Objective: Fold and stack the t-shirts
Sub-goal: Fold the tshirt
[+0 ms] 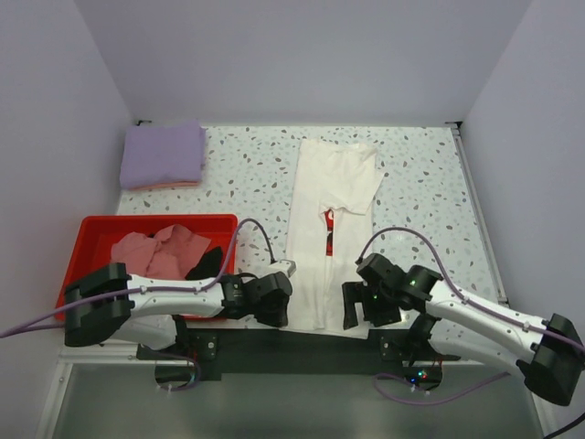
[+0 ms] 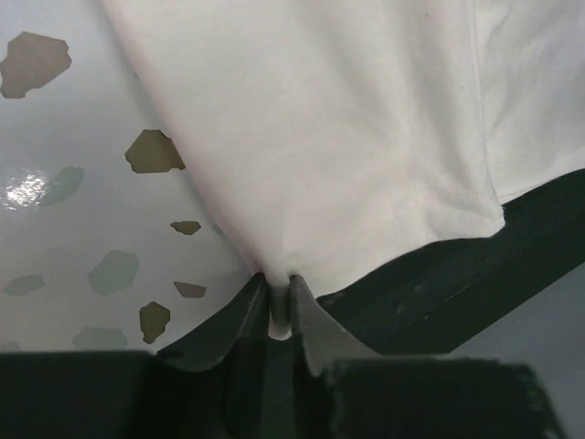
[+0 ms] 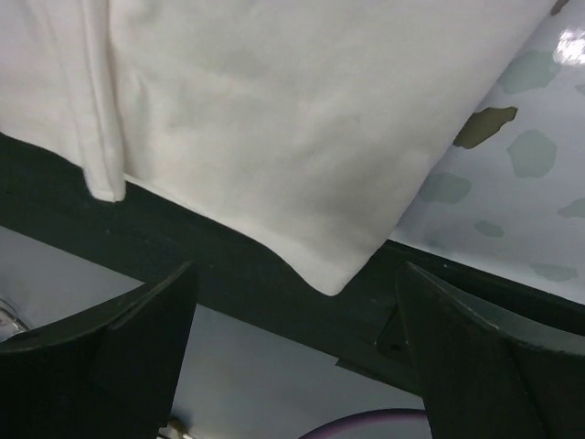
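Left gripper (image 2: pixel 280 315) first: we found its two fingers (image 2: pixel 315 329) pressed together on the hem of the cream t-shirt (image 1: pixel 334 197), with a small tuck of white cloth caught between them at one near corner. From that pinch the cloth fanned upward and filled most of the left wrist view. The right gripper (image 3: pixel 292 343) stood released, its fingers wide apart at the lower left and lower right of its own view. The shirt's other near corner lay in the gap between them without touching either one.

From above, we saw the cream t-shirt lying lengthwise in the middle of the frame, folded into a narrow strip. Its sleeves were at the far end and its hem at the near edge of the table (image 1: pixel 247 174). A sliver of red print (image 1: pixel 327 236) showed through a slit where the folded sides met. The hem overlapped a black strip (image 1: pixel 302 346) along the table's near edge, and both grippers sat there, one at each corner of the hem.

At the upper left of the overhead frame a lavender t-shirt (image 1: pixel 164 154) lay folded, with a thin pink edge (image 1: pixel 178 186) showing beneath it. Below it, at the left of the frame, a red tray (image 1: pixel 91 227) held a crumpled pink t-shirt (image 1: pixel 160 249) and a black t-shirt (image 1: pixel 208 263), just beside the left arm (image 1: pixel 174 293). The table was white with grey and brown flecks.
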`<state>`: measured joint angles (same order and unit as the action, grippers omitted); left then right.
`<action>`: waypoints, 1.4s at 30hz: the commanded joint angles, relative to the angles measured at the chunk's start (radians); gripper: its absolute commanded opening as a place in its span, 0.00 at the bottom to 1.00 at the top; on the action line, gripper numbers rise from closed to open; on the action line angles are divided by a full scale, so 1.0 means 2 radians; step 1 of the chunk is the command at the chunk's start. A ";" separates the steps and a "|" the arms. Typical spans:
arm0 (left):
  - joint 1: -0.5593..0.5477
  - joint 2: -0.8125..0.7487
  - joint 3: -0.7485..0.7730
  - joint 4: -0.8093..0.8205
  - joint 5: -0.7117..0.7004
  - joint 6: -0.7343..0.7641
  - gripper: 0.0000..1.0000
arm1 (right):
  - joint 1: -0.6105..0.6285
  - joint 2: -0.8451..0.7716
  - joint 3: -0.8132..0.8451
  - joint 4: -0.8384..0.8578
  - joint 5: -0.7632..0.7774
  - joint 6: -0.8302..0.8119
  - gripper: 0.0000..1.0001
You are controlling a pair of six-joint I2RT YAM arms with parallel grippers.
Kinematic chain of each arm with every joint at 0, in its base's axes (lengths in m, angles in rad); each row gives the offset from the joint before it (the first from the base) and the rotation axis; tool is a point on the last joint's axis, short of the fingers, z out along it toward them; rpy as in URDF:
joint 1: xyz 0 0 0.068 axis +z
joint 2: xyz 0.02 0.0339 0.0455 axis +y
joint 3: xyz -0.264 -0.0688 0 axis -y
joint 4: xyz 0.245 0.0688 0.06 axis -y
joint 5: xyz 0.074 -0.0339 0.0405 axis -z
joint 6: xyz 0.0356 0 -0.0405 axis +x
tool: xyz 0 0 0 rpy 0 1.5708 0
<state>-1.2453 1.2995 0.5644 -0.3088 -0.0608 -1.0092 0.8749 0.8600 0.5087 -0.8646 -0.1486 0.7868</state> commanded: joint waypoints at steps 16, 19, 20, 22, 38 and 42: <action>-0.004 0.004 -0.025 0.009 0.013 -0.032 0.00 | 0.061 0.052 -0.030 0.015 0.033 0.084 0.40; -0.004 0.001 -0.023 0.001 0.014 -0.035 0.00 | 0.061 0.042 -0.033 -0.001 0.034 0.087 0.27; -0.004 0.001 -0.022 -0.002 0.014 -0.035 0.00 | 0.061 0.039 -0.033 -0.016 0.038 0.087 0.21; -0.004 -0.004 -0.022 -0.010 0.016 -0.036 0.00 | 0.062 0.034 -0.030 -0.029 0.049 0.084 0.01; -0.002 -0.019 0.025 -0.014 0.032 0.011 0.00 | 0.060 -0.010 0.016 0.006 0.056 0.067 0.00; 0.026 -0.025 0.051 -0.026 -0.004 0.025 0.00 | 0.060 -0.004 0.075 -0.048 0.151 0.053 0.00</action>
<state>-1.2312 1.2613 0.6067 -0.3428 -0.0116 -1.0023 0.9928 0.8570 0.5556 -0.8986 -0.0151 0.9184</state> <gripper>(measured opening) 0.028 0.027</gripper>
